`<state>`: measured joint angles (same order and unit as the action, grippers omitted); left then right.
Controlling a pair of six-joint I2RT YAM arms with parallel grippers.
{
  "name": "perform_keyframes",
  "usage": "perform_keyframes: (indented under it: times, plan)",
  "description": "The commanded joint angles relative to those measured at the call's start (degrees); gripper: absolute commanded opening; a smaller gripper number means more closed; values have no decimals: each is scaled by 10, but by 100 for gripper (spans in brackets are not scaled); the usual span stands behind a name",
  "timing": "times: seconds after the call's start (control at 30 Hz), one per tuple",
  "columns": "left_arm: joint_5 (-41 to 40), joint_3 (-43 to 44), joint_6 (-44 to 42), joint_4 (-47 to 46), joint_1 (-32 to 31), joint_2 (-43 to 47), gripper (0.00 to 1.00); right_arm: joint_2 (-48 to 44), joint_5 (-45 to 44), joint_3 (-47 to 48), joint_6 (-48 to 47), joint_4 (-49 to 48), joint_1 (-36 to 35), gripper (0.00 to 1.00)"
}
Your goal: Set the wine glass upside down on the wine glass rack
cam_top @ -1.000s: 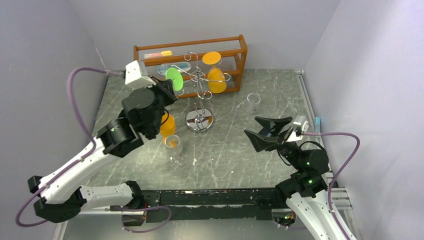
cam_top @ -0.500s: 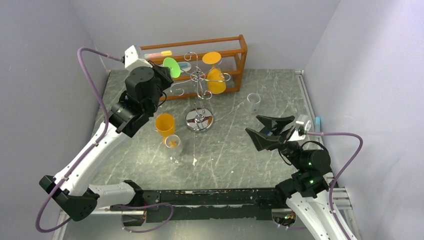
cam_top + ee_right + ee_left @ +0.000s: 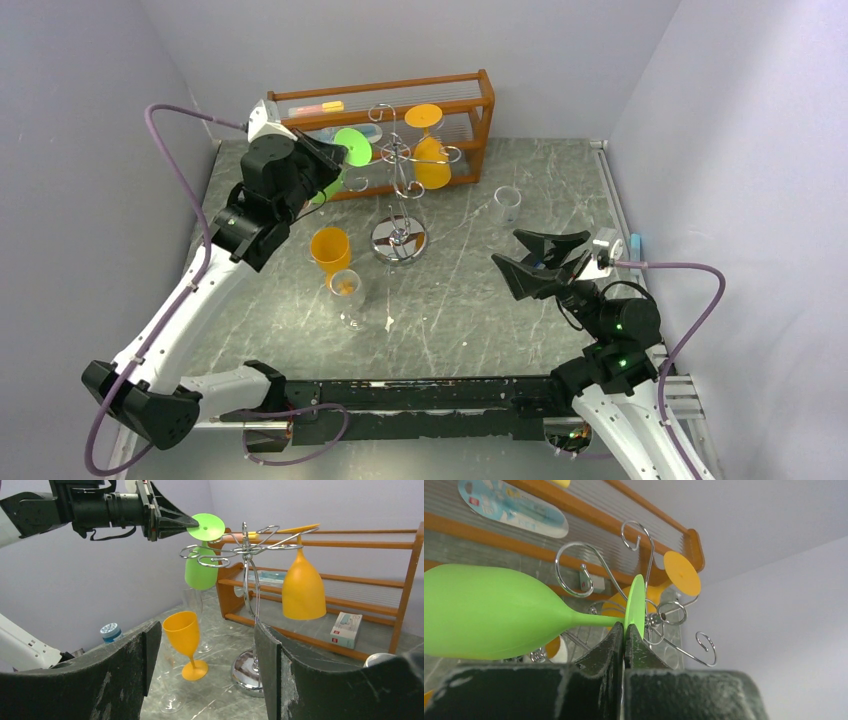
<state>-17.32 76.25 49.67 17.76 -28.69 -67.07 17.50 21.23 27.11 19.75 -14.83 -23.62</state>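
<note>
My left gripper is pinched shut on the foot of the green wine glass, with the bowl hanging down just beside a curled arm of the wine glass rack. I judge this to be the hanging step: next the stem must slide into that arm. My right gripper stands wide and holds nothing.

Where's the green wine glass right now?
The green wine glass hangs upside down at back left in the top view, foot pinched by the left gripper, beside the curled arms of the wine glass rack.
</note>
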Motion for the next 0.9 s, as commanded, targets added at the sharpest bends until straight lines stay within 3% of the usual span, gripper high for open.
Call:
perform_keyframes:
  times: [0.0,0.43,0.87]
  plan:
    - [45,-11,41,-20,12,7,5,-10,-11,8,4,11,0,72]
    - [155,-69,107,-154,57,-29,5,-18,-20,14,-4,27,-1,72]
    - [161,-105,105,-246,119,-38,5,-26,-25,17,-9,39,0,72]
